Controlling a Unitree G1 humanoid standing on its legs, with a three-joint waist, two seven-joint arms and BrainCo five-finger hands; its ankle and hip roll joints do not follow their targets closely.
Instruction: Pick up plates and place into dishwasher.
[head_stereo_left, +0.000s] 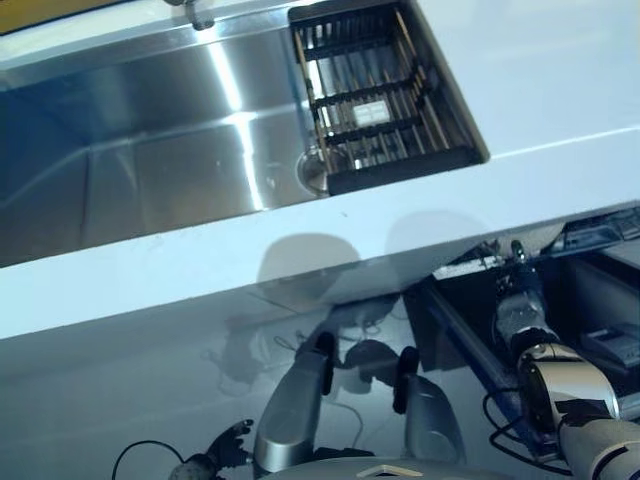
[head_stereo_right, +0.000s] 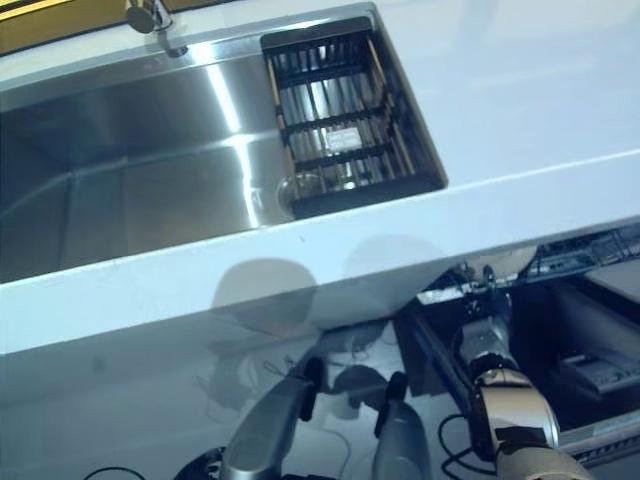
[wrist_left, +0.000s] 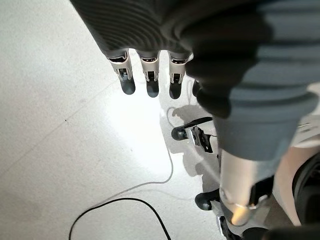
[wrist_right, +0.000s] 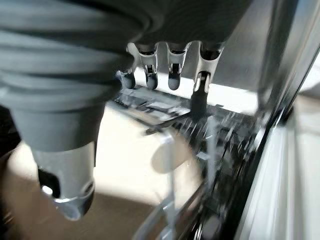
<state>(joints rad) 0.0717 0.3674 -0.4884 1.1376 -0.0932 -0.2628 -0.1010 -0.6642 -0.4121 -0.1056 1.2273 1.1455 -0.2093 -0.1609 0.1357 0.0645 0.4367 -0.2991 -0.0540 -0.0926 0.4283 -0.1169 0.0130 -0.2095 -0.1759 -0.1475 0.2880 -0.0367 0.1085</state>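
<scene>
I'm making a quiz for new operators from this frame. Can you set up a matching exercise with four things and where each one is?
Things:
1. black wire dish rack
2. stainless steel sink basin
3. right hand
4. left hand

Places:
A. hanging over the pale floor
B. at the open dishwasher under the counter
C. sunk into the white countertop
D. set in the right end of the sink

Pairs: 1-D, 2-C, 3-B, 4-A
</scene>
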